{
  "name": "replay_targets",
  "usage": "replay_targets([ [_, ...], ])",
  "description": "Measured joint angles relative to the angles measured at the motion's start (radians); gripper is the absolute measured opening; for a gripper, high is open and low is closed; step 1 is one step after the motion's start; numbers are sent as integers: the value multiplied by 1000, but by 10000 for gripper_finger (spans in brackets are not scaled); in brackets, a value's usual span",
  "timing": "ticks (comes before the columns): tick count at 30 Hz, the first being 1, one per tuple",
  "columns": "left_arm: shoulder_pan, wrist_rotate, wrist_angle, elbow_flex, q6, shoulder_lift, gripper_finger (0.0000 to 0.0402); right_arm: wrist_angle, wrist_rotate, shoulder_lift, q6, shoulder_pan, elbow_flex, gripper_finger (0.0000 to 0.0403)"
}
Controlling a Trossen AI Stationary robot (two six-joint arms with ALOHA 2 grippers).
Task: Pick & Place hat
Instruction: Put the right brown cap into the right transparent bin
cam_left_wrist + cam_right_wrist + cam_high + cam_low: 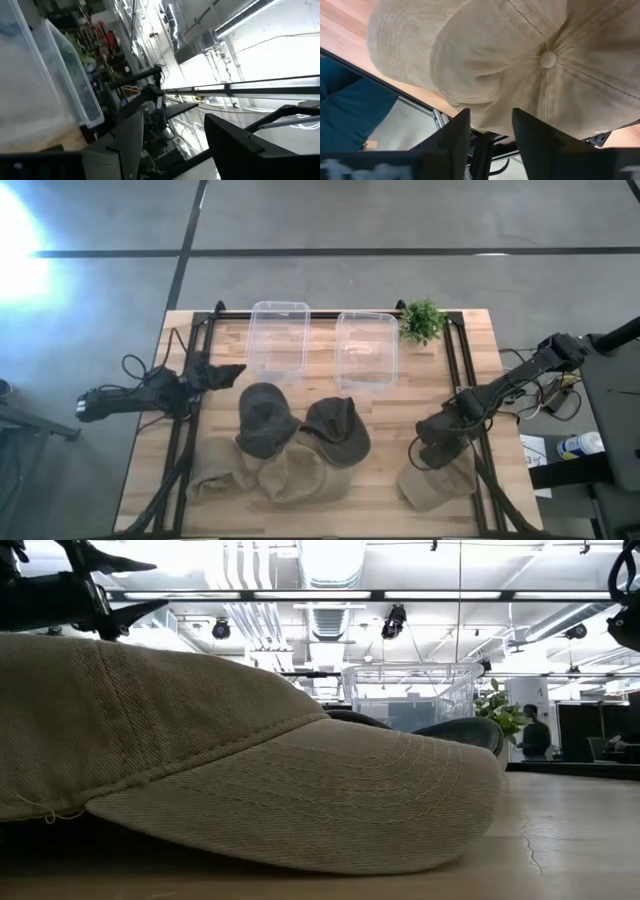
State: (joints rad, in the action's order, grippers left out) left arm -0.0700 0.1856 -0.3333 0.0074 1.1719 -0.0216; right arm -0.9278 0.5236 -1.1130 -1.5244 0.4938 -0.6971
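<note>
Hats on the table: five by count. Two dark ones at centre of the high view, dark hat one [264, 418] and dark hat two [337, 430]. Three tan: tan hat one [222, 470] and tan hat two [300, 476] at lower centre-left, tan hat three [436, 484] at lower right. Clear bins: two, left bin [278, 338] and right bin [366, 346], upper centre. Small green plant [422, 321]: one. Arms: two.

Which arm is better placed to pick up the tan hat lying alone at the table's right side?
Right. The right gripper hangs open directly above the lone tan hat, filling its wrist view. The left gripper is open beside the clear bins.
</note>
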Motion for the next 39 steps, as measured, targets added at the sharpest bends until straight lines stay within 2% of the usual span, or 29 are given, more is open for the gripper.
replay_targets([
  [3,0,18,-12,0,54,0,204,29,0,-1,36,0,0,182],
  [5,1,67,-23,0,127,0,204,74,-6,-1,45,0,1,195],
  [8,1,161,-64,0,242,0,204,145,-28,-1,38,0,4,204],
  [11,0,188,-60,2,370,0,204,206,-29,-1,32,0,5,205],
  [14,1,265,-60,3,372,-8,204,211,-29,-1,32,0,23,203],
  [18,1,354,-57,6,226,-21,204,209,-28,-3,26,4,93,203],
  [20,4,320,-53,34,167,-52,204,232,-27,-6,-4,5,135,203],
  [23,22,205,-65,118,59,-133,204,330,-28,-5,-18,9,182,203],
  [27,74,122,-67,280,-138,-318,204,480,-27,-15,-39,10,222,203],
  [30,124,70,-67,396,-281,-486,204,494,-32,-38,-40,10,227,203],
  [35,147,0,-20,533,-264,-755,204,494,-97,-76,-28,10,228,203],
  [39,183,-66,26,612,-272,-967,204,494,-176,-108,-88,10,228,203],
])
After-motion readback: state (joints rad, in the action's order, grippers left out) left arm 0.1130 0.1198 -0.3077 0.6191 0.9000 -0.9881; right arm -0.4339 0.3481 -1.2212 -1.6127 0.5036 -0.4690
